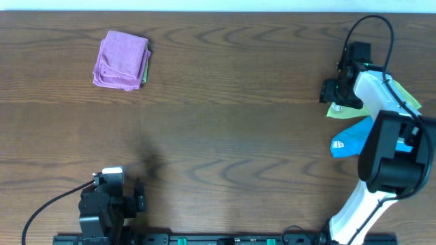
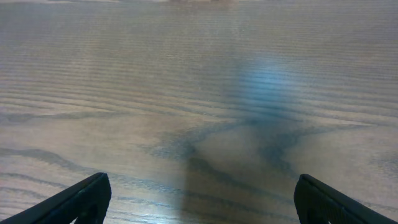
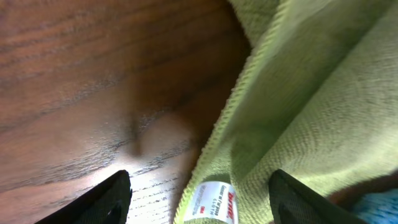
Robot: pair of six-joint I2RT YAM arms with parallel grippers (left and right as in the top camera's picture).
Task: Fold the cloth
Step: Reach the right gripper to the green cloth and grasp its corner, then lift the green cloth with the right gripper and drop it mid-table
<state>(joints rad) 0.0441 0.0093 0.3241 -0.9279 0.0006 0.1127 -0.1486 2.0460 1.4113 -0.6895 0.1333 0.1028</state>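
The lime-green cloth (image 1: 338, 109) lies crumpled at the right of the table, mostly hidden under my right arm. In the right wrist view its hemmed edge (image 3: 298, 106) and white tag (image 3: 216, 202) fill the right half. My right gripper (image 1: 332, 90) is open, fingers spread either side of the cloth's edge and tag (image 3: 199, 202), close above it. My left gripper (image 1: 138, 197) is open and empty near the front left edge, over bare wood (image 2: 199, 199).
A folded purple cloth (image 1: 122, 59) lies at the far left. A bright blue cloth (image 1: 350, 139) sits under the right arm, beside the green one. Bare brown wood table (image 1: 225, 122) spans the middle.
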